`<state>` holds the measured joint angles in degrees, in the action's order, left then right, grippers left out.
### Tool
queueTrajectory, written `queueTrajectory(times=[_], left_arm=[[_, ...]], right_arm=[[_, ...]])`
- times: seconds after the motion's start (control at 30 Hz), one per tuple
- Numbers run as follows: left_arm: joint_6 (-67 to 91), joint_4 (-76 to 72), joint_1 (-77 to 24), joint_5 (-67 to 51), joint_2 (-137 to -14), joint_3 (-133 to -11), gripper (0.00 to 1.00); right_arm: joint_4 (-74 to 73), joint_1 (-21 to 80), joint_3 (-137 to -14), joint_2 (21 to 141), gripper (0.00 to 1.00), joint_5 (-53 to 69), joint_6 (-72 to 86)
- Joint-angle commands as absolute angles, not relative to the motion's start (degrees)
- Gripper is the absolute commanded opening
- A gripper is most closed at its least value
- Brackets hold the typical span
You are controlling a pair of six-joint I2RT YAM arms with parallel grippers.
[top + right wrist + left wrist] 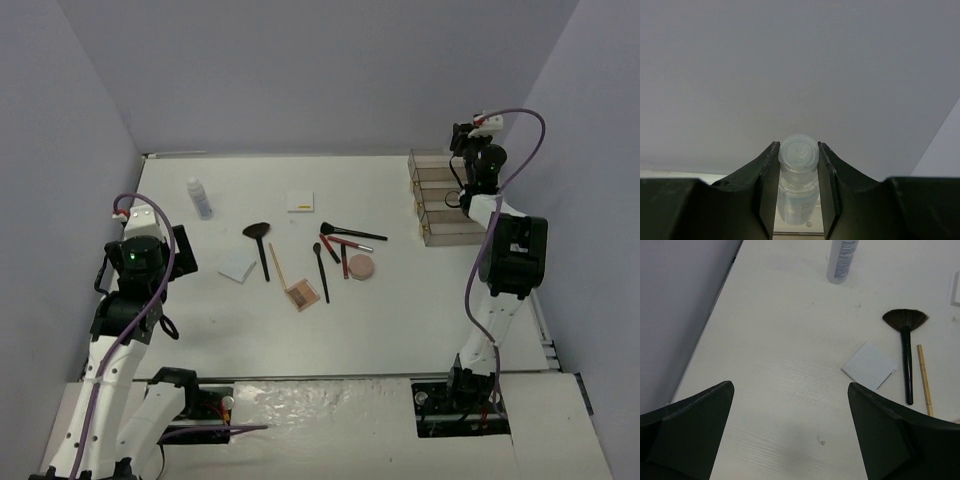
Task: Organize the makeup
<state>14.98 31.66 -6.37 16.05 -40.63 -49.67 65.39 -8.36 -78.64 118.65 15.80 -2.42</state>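
- The sorting is judged to be at an early stage: one clear bottle [798, 200] is pinched upright between the fingers of the right gripper [798, 150], at the tiered organizer [440, 205] on the far right, and has not yet been released.
- Left on the table [400, 310] are a second bottle [199, 197], white pads [237, 266], a fan brush [905, 327], slimmer brushes [352, 232], pencils [277, 265], a brown palette [301, 293] and a pink compact [361, 266].
- The left gripper [790, 386] is spread wide and empty.
- The held bottle is seen as transparent, with a pale round cap.
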Motion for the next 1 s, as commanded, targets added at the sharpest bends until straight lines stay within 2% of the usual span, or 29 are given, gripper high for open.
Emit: queueTrajectory(times=[0.0,0.5,0.97], left_arm=[[13.91,28.78,-5.14,16.9,-41.57,-51.48,0.97],[14.15,28.56,-4.31,15.49,-42.01,-50.87,0.97],[14.21,28.44,-4.31,14.57,-41.69,-50.57,0.97]], right_arm=[[75.37,-9.05,-86.01,122.02,0.0,17.97,-2.72],[71.45,-9.34,-95.1,131.99,0.0,18.36,-6.05],[64.35,-9.64,-96.31,133.49,0.0,15.59,-7.79]])
